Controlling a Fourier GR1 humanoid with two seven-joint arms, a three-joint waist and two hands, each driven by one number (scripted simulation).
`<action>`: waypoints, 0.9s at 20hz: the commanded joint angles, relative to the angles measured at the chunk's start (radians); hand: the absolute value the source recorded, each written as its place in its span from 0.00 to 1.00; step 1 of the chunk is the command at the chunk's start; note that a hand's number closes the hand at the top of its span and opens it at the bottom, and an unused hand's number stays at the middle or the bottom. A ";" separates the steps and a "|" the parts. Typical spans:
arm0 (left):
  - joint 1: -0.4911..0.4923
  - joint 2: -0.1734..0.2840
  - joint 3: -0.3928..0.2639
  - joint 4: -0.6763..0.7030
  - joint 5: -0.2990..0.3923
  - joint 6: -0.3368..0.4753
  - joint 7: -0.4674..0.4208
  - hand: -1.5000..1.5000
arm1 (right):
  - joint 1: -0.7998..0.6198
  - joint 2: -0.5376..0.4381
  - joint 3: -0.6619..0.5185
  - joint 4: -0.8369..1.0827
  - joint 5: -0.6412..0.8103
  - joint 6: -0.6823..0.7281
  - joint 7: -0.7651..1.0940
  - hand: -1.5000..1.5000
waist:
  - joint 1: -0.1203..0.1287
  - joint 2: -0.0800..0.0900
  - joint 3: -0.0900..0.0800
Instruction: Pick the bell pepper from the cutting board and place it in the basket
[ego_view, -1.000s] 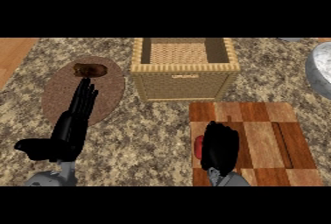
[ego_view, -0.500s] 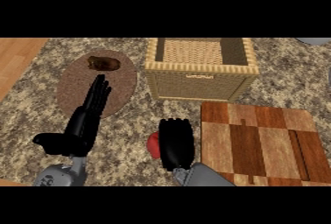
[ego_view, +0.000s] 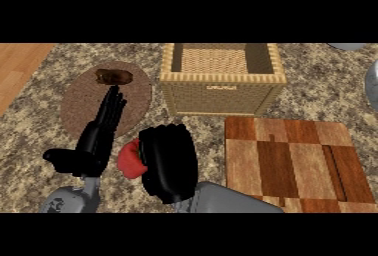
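Bell pepper (ego_view: 130, 159) held in curled right hand (ego_view: 168, 161), off cutting board (ego_view: 291, 162). Risk: clipping basket (ego_view: 221, 77) rim. Left hand (ego_view: 96, 135) flat, fingers straight.

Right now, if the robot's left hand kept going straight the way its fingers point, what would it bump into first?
The left hand points up the brown oval mat toward the small brown thing lying on it. It would probably meet that first, though its height above the mat is unclear.
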 joint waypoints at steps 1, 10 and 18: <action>0.009 0.011 0.021 0.008 0.008 -0.001 0.010 0.50 | -0.131 0.002 0.044 -0.049 -0.075 -0.152 0.127 1.00 | -0.027 -0.010 -0.002; 0.034 -0.004 0.023 0.027 -0.013 0.019 -0.016 0.50 | -0.384 0.002 -0.016 0.003 -0.168 -0.139 0.335 1.00 | -0.078 -0.019 -0.004; 0.069 0.044 0.101 0.002 0.021 -0.004 -0.030 0.50 | -0.480 0.002 -0.021 0.153 -0.157 -0.025 0.379 1.00 | -0.116 -0.017 -0.003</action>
